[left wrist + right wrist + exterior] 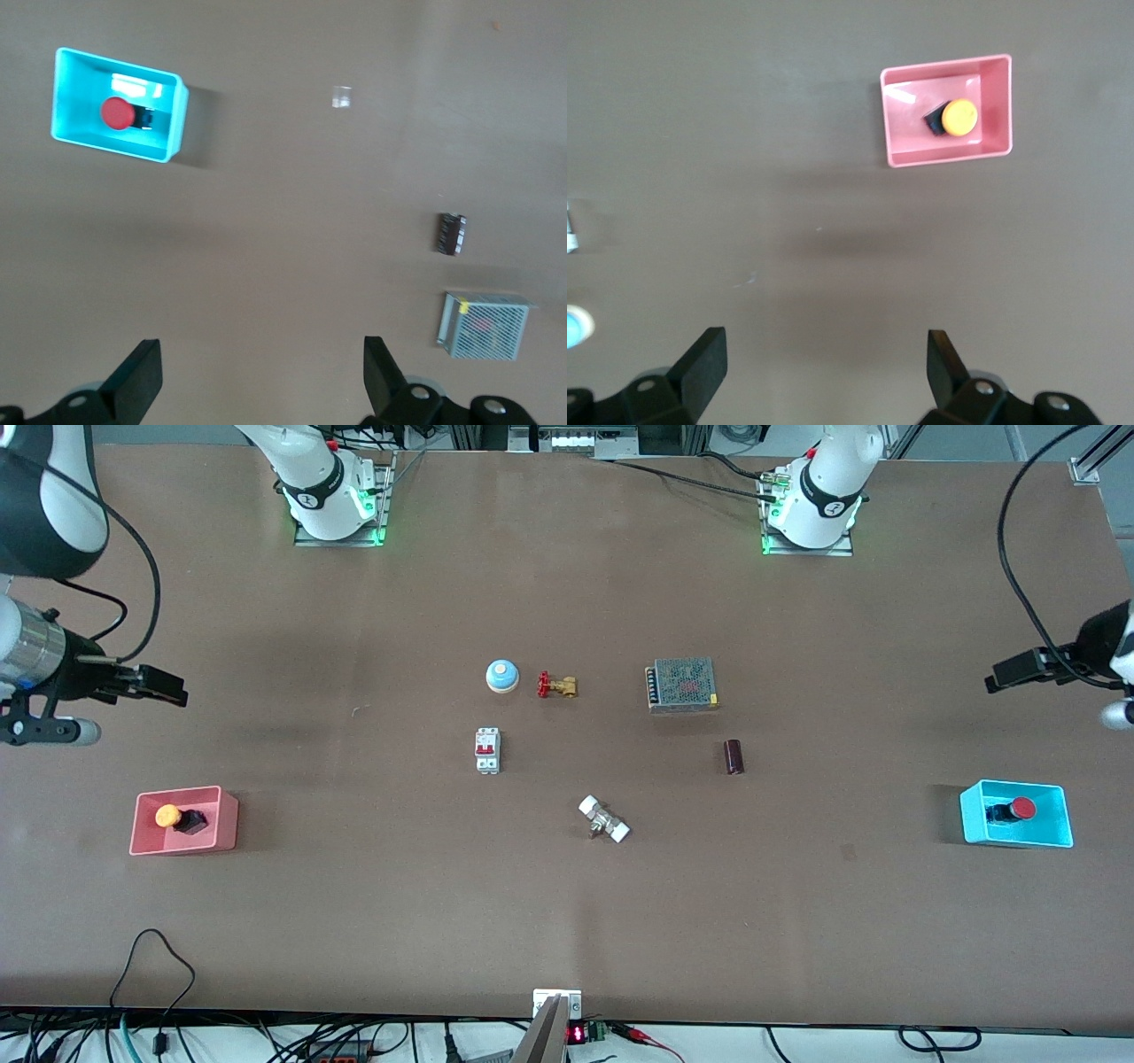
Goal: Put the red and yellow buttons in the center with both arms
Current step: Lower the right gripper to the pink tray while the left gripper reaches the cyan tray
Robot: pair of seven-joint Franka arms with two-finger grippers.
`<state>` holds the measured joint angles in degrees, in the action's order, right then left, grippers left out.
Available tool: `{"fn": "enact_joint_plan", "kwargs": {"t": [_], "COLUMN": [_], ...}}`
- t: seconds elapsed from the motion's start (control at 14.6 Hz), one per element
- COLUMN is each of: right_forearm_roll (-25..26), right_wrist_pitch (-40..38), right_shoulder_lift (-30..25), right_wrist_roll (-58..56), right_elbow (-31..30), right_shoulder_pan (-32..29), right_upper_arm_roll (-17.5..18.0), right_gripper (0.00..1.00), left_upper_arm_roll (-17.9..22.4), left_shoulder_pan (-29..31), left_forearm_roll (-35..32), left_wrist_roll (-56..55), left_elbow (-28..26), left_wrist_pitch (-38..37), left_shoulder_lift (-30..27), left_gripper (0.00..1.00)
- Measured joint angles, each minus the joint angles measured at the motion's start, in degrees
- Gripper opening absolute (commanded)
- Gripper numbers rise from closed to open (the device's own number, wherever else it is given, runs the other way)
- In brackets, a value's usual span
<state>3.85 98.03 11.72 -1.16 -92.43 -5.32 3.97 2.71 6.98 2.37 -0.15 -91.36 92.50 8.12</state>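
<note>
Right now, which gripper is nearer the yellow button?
Right. The right gripper hangs open over bare table near the pink bin holding the yellow button; the left gripper is at the table's left-arm end.

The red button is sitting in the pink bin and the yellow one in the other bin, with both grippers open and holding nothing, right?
Not quite: the bins are swapped. The red button lies in the cyan bin, as the left wrist view shows, and the yellow button in the pink bin. The rest holds: the left gripper and right gripper are open, fingers empty.
</note>
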Motion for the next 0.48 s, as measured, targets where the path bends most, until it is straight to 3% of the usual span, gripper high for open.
{"fn": "enact_joint_plan", "kwargs": {"t": [0.21, 0.48], "right_forearm_roll": [1.16, 1.49], "right_wrist_pitch": [4.6, 10.75], "right_shoulder_lift": [3.67, 8.51], "right_wrist_roll": [-4.31, -11.35], "right_elbow": [0.02, 0.04], "right_shoulder_pan": [-1.79, -4.6], "right_upper_arm_roll": [-0.06, -0.17], "right_gripper": [1.0, 1.0], "left_upper_arm_roll": [0.19, 0.28], "left_shoulder_pan": [3.36, 6.71], "left_forearm_roll": [-1.03, -2.63], "left_wrist_roll": [0.95, 9.54], "left_elbow": [2.86, 3.59], "left_wrist_pitch": [1.21, 12.17], "left_shoulder_lift": [6.12, 15.86], "left_gripper": [1.0, 1.0]}}
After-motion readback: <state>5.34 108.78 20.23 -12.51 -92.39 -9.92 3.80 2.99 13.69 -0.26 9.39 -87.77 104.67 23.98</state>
